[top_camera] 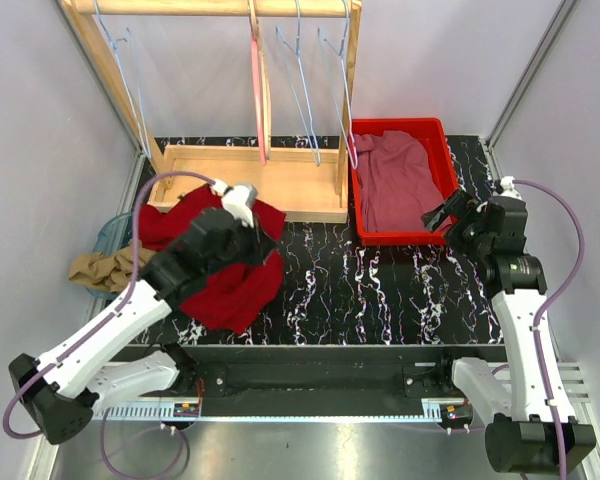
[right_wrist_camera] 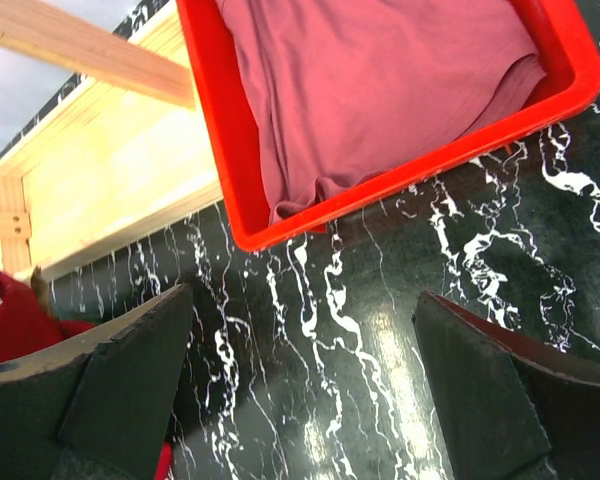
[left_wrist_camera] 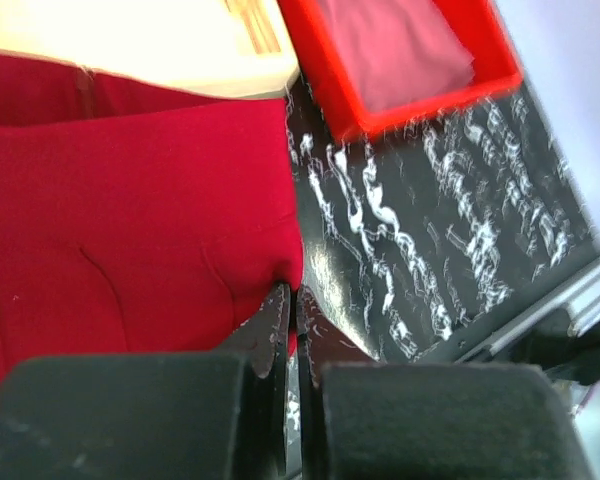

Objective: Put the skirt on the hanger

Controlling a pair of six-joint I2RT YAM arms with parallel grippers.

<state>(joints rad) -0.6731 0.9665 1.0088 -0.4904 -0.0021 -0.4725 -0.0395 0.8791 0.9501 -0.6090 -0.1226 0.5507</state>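
The red skirt [top_camera: 230, 275] hangs from my left gripper over the black marble table at the left, partly over the front of the wooden rack base. My left gripper [top_camera: 260, 237] holds it up. In the left wrist view the left gripper [left_wrist_camera: 292, 305] is shut, pinching a corner edge of the skirt [left_wrist_camera: 130, 220]. A pink hanger [top_camera: 258, 90] and thin wire hangers [top_camera: 305, 90] hang from the rack's top bar. My right gripper [top_camera: 442, 215] is open and empty over the table by the red bin's front edge; it also shows in the right wrist view [right_wrist_camera: 305, 370].
A red bin [top_camera: 446, 150] at the back right holds a mauve garment [top_camera: 395, 180]. The wooden rack base [top_camera: 300, 185] stands at the back centre. A tan garment [top_camera: 100, 268] and a bluish tub [top_camera: 110, 238] lie at the table's left edge.
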